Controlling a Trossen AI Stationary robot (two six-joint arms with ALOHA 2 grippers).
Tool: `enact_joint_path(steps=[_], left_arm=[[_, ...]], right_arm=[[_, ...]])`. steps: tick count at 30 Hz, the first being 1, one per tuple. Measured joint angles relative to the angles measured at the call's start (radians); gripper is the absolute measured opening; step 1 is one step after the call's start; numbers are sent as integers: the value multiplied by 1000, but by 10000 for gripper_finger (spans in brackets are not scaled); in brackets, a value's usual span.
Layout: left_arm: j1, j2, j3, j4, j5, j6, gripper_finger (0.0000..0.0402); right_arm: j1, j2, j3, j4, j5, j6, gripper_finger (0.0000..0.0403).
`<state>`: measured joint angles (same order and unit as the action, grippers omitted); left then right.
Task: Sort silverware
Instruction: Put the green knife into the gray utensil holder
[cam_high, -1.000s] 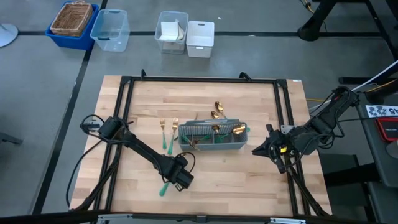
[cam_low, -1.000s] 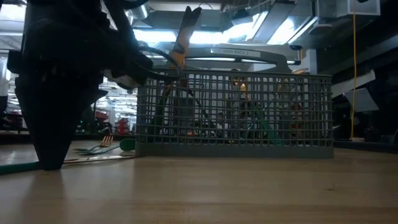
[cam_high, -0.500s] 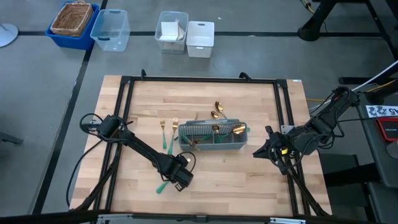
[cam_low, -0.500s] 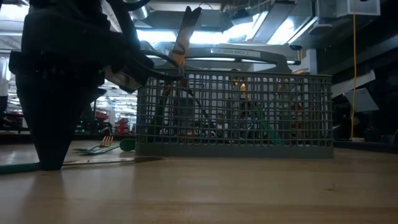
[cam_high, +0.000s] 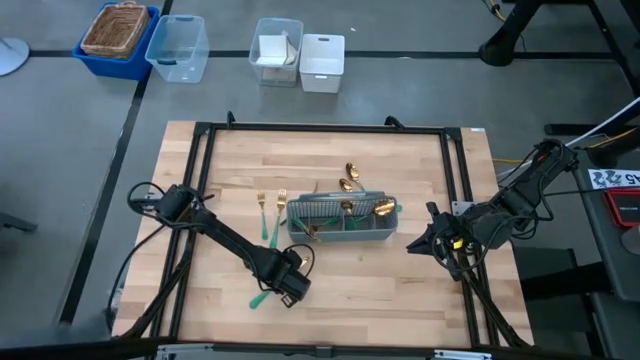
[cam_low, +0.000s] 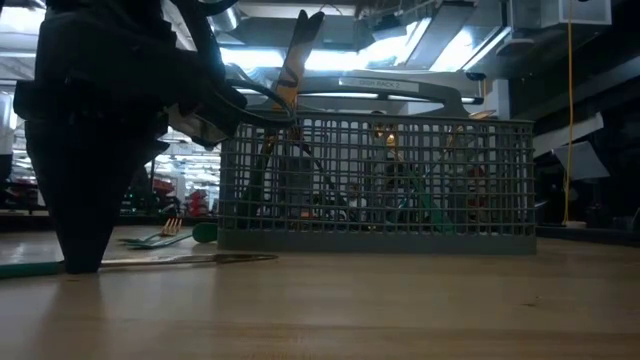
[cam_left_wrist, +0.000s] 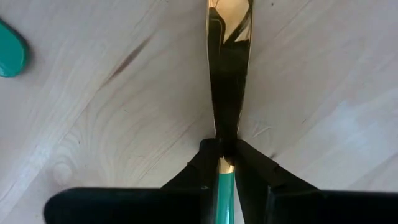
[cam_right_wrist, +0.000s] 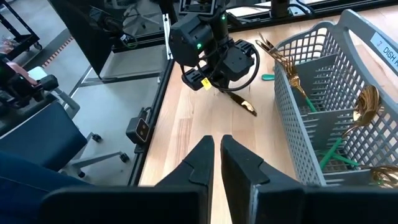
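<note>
Watching from my desk: left gripper (cam_left_wrist: 225, 152) sits low on the table (cam_high: 400, 280), near the front-left of the caddy (cam_high: 341, 219).
Left grip: I see its fingers (cam_left_wrist: 200, 163) clamped on a knife (cam_left_wrist: 228, 74) where gold blade meets teal handle; the knife lies flat on the wood.
Right gripper (cam_right_wrist: 216, 149): parked beside the caddy's right end, fingers nearly together, nothing between them.
Forks (cam_high: 269, 208): two lying left of the caddy.
Spoons (cam_high: 349, 178): just behind the caddy.
Caddy contents: several gold pieces standing in its compartments.
</note>
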<state>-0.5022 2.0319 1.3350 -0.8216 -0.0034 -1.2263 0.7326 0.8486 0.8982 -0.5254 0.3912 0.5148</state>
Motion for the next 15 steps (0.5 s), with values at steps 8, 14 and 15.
enact_joint_path(steps=[8,14,15], left_arm=[[-3,-54,-1,62,-46,0,28],[-2,-62,0,161,-51,28,6],[-2,-62,0,181,-53,33,3]], right_arm=[[0,0,0,-1,0,0,33],[0,0,0,-1,0,0,33],[0,0,0,-1,0,0,33]])
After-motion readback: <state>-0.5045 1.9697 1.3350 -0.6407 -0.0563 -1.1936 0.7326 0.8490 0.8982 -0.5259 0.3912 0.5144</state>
